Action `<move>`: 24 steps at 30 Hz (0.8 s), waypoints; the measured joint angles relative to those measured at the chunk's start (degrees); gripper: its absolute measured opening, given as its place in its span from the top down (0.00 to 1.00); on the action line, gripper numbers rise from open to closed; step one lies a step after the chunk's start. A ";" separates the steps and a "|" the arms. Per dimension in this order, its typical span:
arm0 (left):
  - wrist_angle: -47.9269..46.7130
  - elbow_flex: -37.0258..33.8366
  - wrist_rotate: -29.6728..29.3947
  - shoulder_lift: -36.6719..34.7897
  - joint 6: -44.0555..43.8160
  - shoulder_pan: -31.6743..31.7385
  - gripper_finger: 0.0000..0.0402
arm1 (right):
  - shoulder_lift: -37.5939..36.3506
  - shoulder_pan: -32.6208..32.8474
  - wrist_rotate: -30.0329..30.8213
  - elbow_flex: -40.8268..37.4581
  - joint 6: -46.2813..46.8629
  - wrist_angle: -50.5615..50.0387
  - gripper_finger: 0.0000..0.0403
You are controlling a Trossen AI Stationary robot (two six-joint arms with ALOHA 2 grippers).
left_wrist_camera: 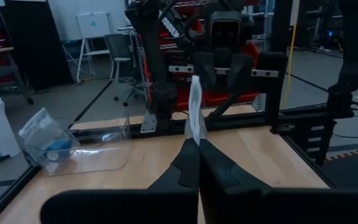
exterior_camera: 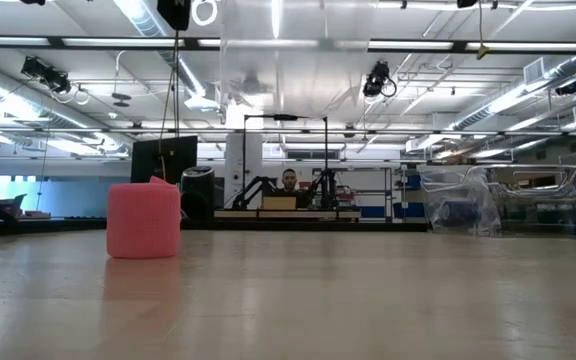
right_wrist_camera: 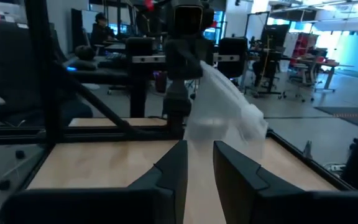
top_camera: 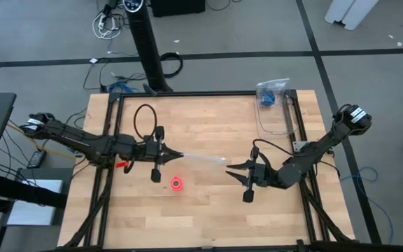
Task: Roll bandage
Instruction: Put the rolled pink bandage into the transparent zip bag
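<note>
Left jaws (top_camera: 181, 155) pinch clear bag (top_camera: 205, 159) | right jaws (top_camera: 229, 168) parted | wooden table (top_camera: 208, 119)

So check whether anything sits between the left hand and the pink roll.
Nothing lies between them: the pink roll stands on bare table near the left hand. But that hand is shut on a clear plastic bag.

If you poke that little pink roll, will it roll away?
Probably not at first: the pink roll stands on its flat end on the table, so it would likely slide or tip. Once on its side, it might roll. It looks soft and light.
</note>
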 joint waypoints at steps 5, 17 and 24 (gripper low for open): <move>-0.10 0.00 0.00 0.04 -0.02 0.00 1.00 | 0.00 -0.97 0.74 0.00 -0.05 0.11 0.86; -0.19 0.02 -0.02 0.04 -0.27 -0.37 1.00 | 0.00 2.32 11.97 0.02 -1.07 0.79 0.76; 0.77 0.04 -0.02 0.04 -0.22 -0.37 1.00 | 0.00 -0.94 5.05 0.07 0.58 1.15 0.72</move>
